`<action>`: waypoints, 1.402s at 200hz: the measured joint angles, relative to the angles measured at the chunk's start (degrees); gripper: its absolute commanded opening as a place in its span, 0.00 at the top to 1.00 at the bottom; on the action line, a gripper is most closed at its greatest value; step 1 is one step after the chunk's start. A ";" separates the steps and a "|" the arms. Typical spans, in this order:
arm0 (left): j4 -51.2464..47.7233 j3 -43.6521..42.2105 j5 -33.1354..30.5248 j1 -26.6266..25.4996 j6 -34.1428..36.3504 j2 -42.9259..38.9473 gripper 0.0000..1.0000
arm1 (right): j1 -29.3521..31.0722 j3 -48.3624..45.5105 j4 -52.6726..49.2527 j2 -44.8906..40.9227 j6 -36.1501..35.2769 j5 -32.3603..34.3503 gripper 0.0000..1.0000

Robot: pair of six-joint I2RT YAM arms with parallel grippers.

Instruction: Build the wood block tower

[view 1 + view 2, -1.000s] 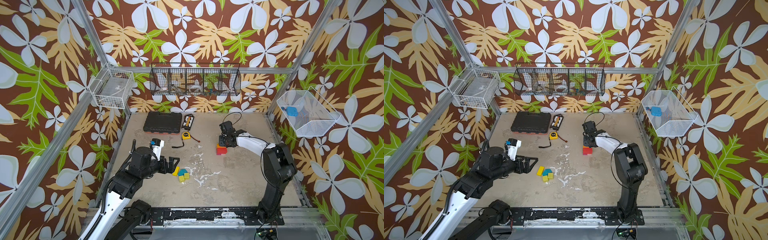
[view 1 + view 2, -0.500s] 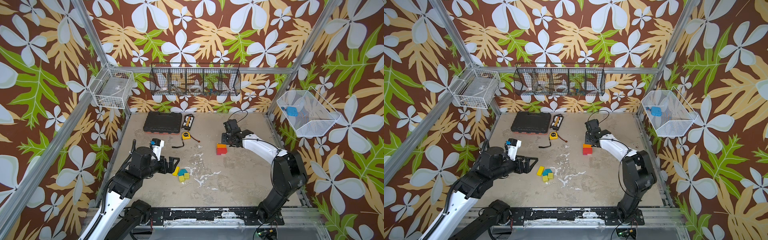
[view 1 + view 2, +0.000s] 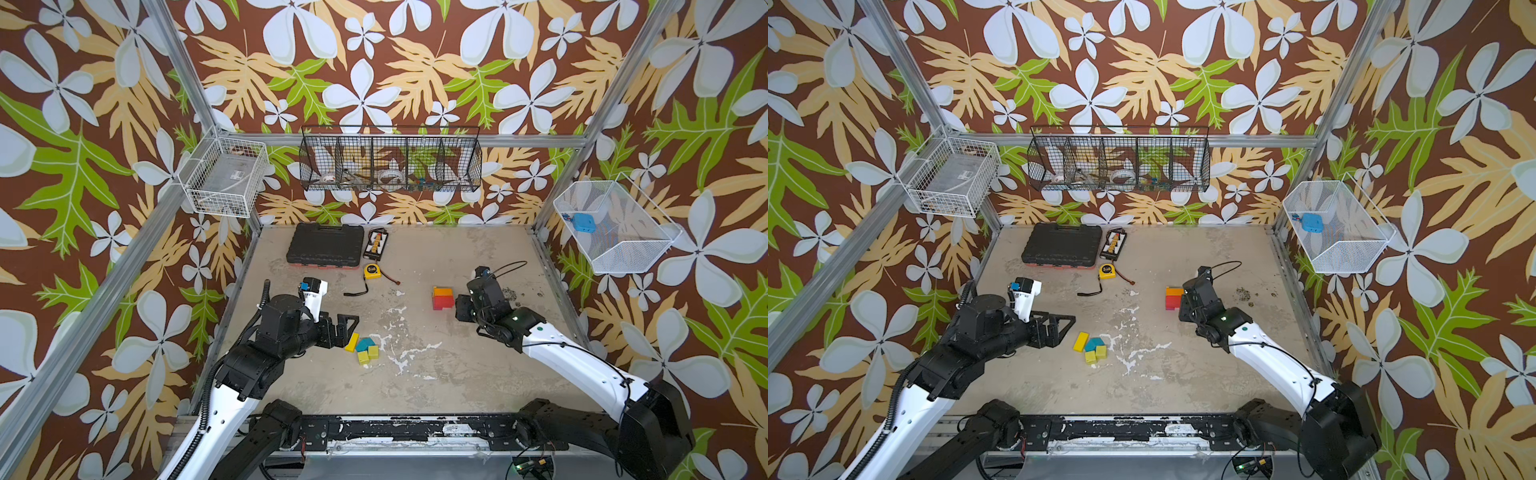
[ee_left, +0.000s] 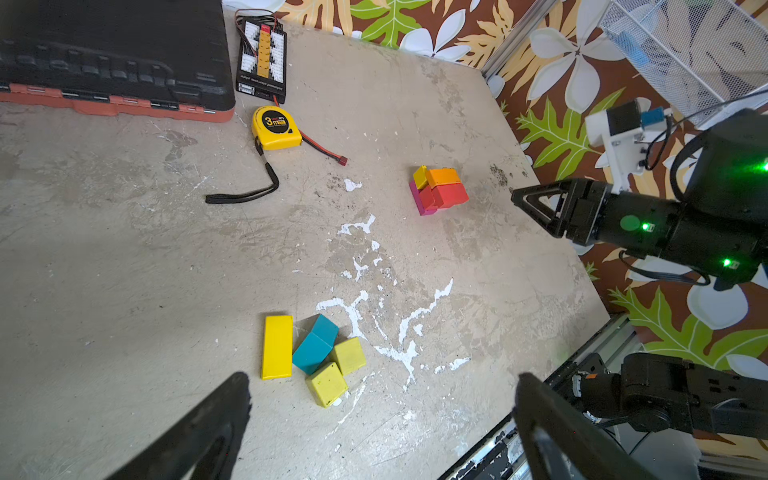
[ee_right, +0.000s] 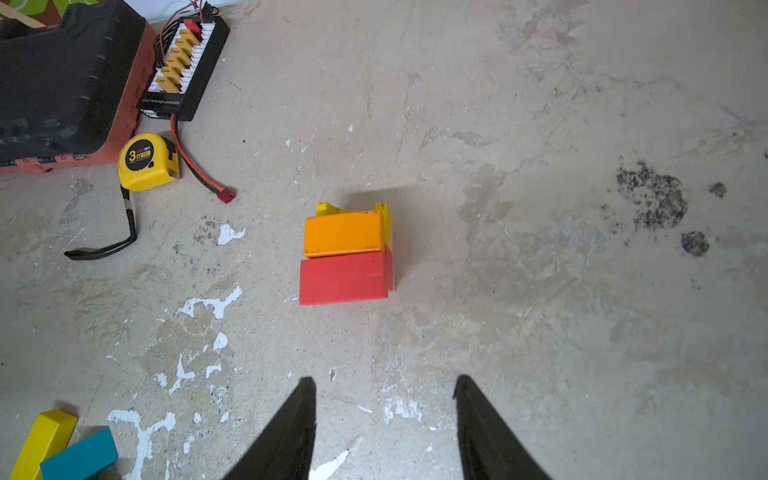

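The tower (image 3: 441, 298) (image 3: 1173, 298) stands right of the table's middle: a magenta base, red blocks, then a yellow block and an orange brick (image 5: 343, 233) on top. My right gripper (image 3: 458, 307) (image 5: 384, 379) is open and empty, just right of the tower and apart from it. Loose wood blocks lie front-left of centre: a yellow brick (image 4: 276, 352), a teal house-shaped block (image 4: 316, 344) and two lime cubes (image 4: 327, 384). Well above the table, to their left, my left gripper (image 3: 347, 330) (image 4: 384, 378) is wide open and holds nothing.
A black tool case (image 3: 325, 249), a connector board (image 3: 376, 244) and a yellow tape measure (image 3: 373, 271) with strap and cable lie at the back left. Wire baskets hang on the back wall (image 3: 390, 160), left wall (image 3: 226, 178) and right wall (image 3: 615, 226).
My right gripper has swung from behind the tower to its right side, nearer the front, with its jaws spreading. The tower stays standing. The left arm has not moved.
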 measured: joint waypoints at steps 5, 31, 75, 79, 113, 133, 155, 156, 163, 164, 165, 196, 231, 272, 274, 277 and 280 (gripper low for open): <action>-0.02 0.00 0.00 0.00 0.00 -0.09 0.00 | 0.26 -0.87 0.09 -0.70 0.13 0.09 0.46; 0.00 0.00 -0.02 0.00 0.00 -0.55 0.00 | 1.55 -5.46 1.57 -4.26 1.53 0.04 0.46; -0.02 0.00 -0.22 0.00 -0.02 -0.35 0.00 | 2.49 -10.69 4.13 -6.34 3.52 -0.48 0.47; -0.04 0.00 -0.24 0.00 -0.02 -0.33 0.00 | 2.56 -11.04 4.55 -6.34 3.89 -0.50 0.47; 0.02 0.00 -0.44 0.00 -0.04 -1.49 0.00 | 3.45 -13.18 7.08 -4.20 4.33 -1.25 0.48; 0.17 0.00 -0.46 0.00 -0.04 -1.01 0.00 | 3.45 -13.29 8.13 -1.70 4.50 -1.25 0.48; 0.00 0.00 -0.48 0.00 -0.04 -0.52 0.00 | 3.45 -13.40 9.38 0.96 4.52 -1.25 0.48; 0.00 0.00 -0.48 0.00 -0.04 -0.55 0.00 | 3.45 -13.38 9.42 1.07 4.52 -1.25 0.49; 0.00 0.00 -0.48 0.00 -0.04 -0.81 0.00 | 3.48 -13.14 9.57 1.99 4.52 -1.25 0.49; 0.00 0.00 -0.48 0.00 -0.04 -0.85 0.00 | 3.50 -13.05 9.57 2.16 4.52 -1.22 0.49; 0.00 0.00 -0.48 0.00 -0.04 -0.87 0.00 | 3.50 -13.00 9.57 2.27 4.52 -1.22 0.49; 0.07 0.00 -0.46 0.00 -0.04 -1.40 0.00 | 3.50 -9.81 10.03 6.56 4.50 -0.76 0.51; 0.04 0.00 -0.46 0.00 -0.04 -1.27 0.00 | 3.50 -5.97 10.21 10.49 4.46 0.70 0.51; 0.04 0.00 -0.46 0.00 -0.04 -1.51 0.00 | 3.50 -0.26 10.16 16.76 4.22 2.58 0.52; 0.04 0.00 -0.46 0.00 -0.04 -1.53 0.00 | 3.50 -0.09 10.16 17.03 4.22 2.71 0.52; 0.04 0.00 -0.46 0.00 -0.04 -1.57 0.00 | 3.50 0.15 10.14 17.35 4.22 2.86 0.52; 0.04 0.00 -0.46 0.00 -0.04 -1.62 0.00 | 3.50 0.39 10.12 17.64 4.22 2.99 0.52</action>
